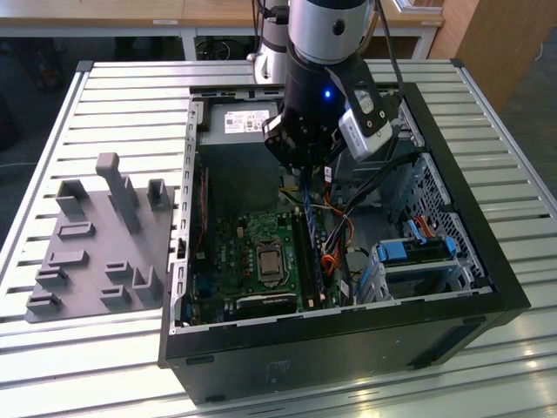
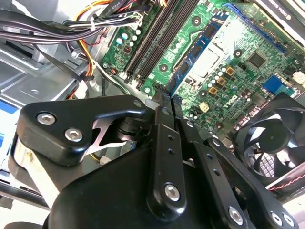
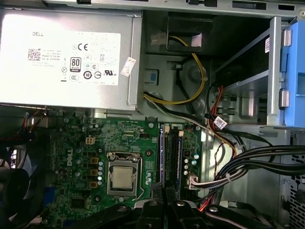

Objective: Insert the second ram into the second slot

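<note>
Standing nearly closed — hold unclear — the gripper [image 2: 167, 97] sat at one end of the second ram [image 2: 193, 59], which ran away along the slots [image 2: 157, 40].

The bench [image 1: 104, 96] is a wide metal top made of long, pale silver slats with thin dark lines between them. The slats run from the exterior view's left to the exterior view's right. A big black computer case [image 1: 348, 348] lies on its side on the bench, toward the exterior view's right, with its open side facing up. Just beside it, on the exterior view's left, a flat grey plate [image 1: 87, 261] lies on the slats, with small blocks and one tall post sticking up from it.
</note>
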### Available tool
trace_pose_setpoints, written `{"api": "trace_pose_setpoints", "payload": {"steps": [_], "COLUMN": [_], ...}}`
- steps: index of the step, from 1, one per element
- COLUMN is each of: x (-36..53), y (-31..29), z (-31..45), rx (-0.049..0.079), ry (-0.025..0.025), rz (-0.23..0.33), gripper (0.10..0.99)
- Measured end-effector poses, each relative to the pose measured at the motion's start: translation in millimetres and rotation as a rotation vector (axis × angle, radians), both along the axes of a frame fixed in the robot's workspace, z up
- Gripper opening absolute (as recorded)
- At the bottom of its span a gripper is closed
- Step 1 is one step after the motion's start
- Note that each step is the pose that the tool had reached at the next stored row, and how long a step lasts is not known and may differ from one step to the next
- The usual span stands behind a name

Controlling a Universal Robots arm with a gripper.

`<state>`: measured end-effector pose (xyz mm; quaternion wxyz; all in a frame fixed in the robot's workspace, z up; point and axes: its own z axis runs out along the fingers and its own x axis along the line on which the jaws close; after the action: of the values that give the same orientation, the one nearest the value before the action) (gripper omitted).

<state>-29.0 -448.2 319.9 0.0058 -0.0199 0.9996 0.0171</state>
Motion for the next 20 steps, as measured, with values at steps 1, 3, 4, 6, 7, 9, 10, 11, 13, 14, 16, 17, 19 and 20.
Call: {"api": "trace_pose_setpoints", "payload": {"steps": [1,3,4,6,7,9,10,11,13,14,16,17,19,20], "x": [0.0,0.0,0.0,0.0,0.0,0.0,0.0,0.0,0.0,0.0,0.0,0.0,0.0,0.0], "y": [0.0,0.0,-0.1,-0.2,-0.3,-0.5,-0.5,-0.6,-0.6,-0.6,-0.6,-0.6,-0.6,-0.6], "z": [-0.4,-1.4,-2.1,-3.9,-4.8,-6.9,-7.8,-8.6,-10.1,-10.7,-12.1,-12.7,-14.1,-14.9], "rx": [0.000,0.001,0.001,0.001,0.001,0.001,0.001,0.001,0.001,0.001,0.001,0.001,0.001,0.001], "ry": [0.0001,0.0010,0.0021,0.0036,0.0039,0.0040,0.0040,0.0040,0.0041,0.0041,0.0041,0.0041,0.0041,0.0041], "rz": [0.000,0.000,0.000,0.000,0.000,0.000,0.000,0.000,0.000,0.000,0.000,0.000,0.000,0.000], "gripper": [0.137,0.137,0.137,0.137,0.137,0.137,0.137,0.137,0.137,0.137,0.137,0.137,0.137,0.137]}}
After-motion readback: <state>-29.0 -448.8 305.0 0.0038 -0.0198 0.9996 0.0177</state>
